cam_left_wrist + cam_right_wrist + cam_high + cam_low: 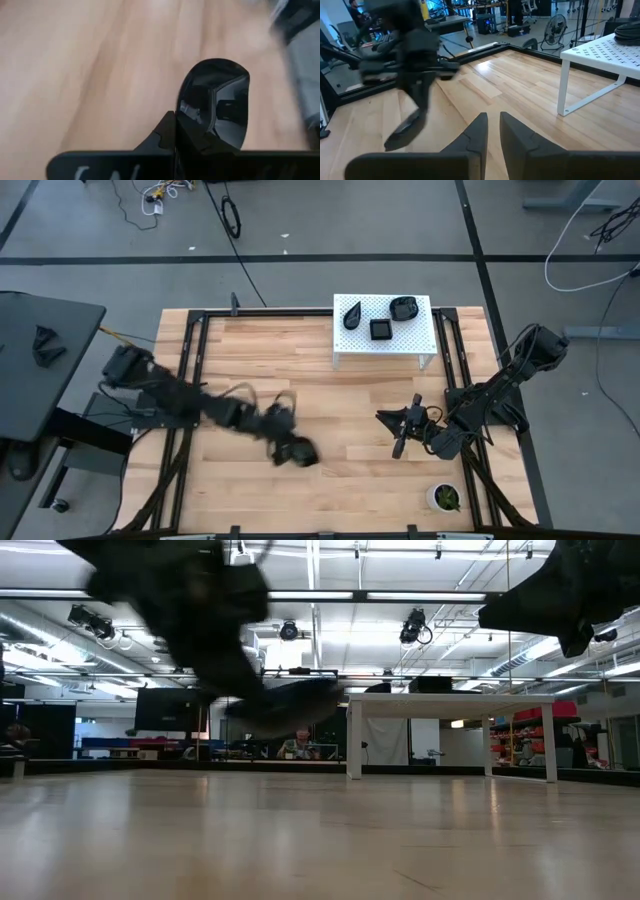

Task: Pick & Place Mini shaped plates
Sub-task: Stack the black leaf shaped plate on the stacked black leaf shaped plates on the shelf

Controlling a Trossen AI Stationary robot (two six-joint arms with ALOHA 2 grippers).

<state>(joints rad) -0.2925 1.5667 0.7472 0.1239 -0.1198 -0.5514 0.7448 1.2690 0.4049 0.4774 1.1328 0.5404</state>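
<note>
Left gripper point(300, 452) jaws clamped on one black mini plate point(220, 100) above the surface point(340, 410); right gripper point(398, 448) jaws slightly apart, empty.

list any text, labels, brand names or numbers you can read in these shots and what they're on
None can be read.
Pale marks on the left pincer's body in its wrist view: too blurred and cut off to read.
The black plate it holds: only reflections.
White shelf and its plates: no markings visible.
</note>
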